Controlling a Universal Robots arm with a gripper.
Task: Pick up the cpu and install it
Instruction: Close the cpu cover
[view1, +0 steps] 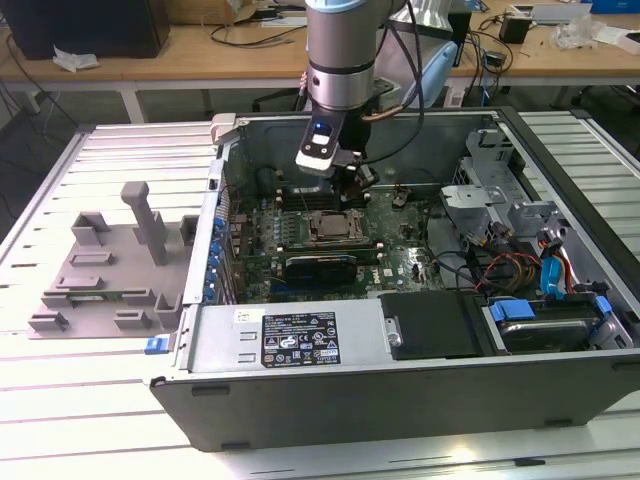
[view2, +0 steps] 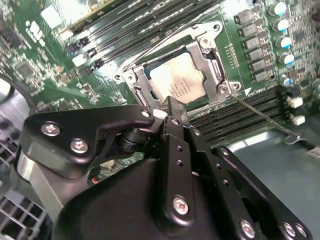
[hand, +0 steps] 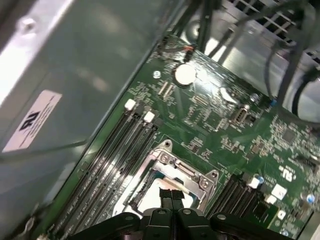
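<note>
A: Where is the cpu (view2: 177, 82)?
B: Flat in the socket frame (view2: 214, 56) on the motherboard (view2: 45, 65), inside the open computer case (view1: 300, 395). Shiny top up, well apart from the grey tray (view1: 100, 275) at the exterior view's left.
A: End effector?
B: Gripper (view2: 172, 104) narrow, fingers pressed together, nothing seen between them. It carries no chip.
A: Tips relative to chip?
B: Chip lies straight below the tips, which hang over one edge rather than its centre. Contact: cannot tell. Chip is square, so no long axis; its sides run parallel to the frame. Judged: it looks seated in the socket
</note>
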